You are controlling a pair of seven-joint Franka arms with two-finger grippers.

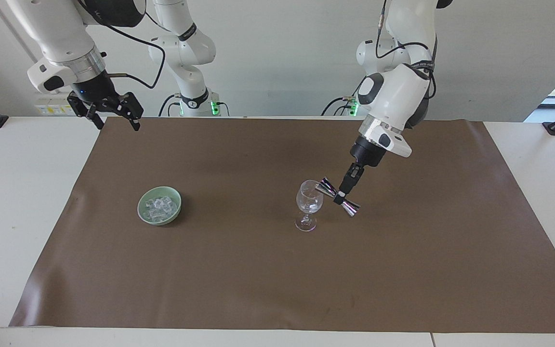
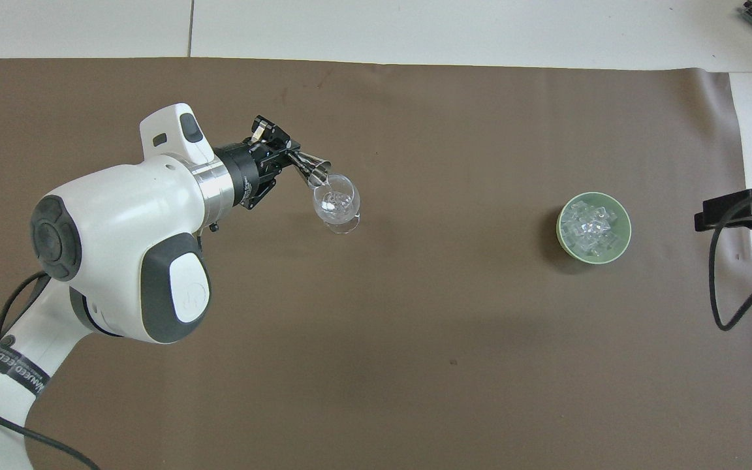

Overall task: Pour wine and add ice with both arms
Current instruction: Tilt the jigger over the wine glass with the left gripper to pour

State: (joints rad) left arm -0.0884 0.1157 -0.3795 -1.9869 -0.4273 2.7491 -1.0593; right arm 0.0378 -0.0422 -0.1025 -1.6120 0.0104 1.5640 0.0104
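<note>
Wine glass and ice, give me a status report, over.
Left gripper shut on jigger, tipped at wine glass rim. Right gripper open, waiting. Ice in green bowl. Nothing in the way.

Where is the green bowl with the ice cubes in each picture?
Facing view: the green bowl sits on the brown mat toward the right arm's end, left of centre in the picture.
Overhead view: the same bowl shows right of centre.
Shared landmark: the wine glass, standing on the mat toward the left arm's end.
</note>
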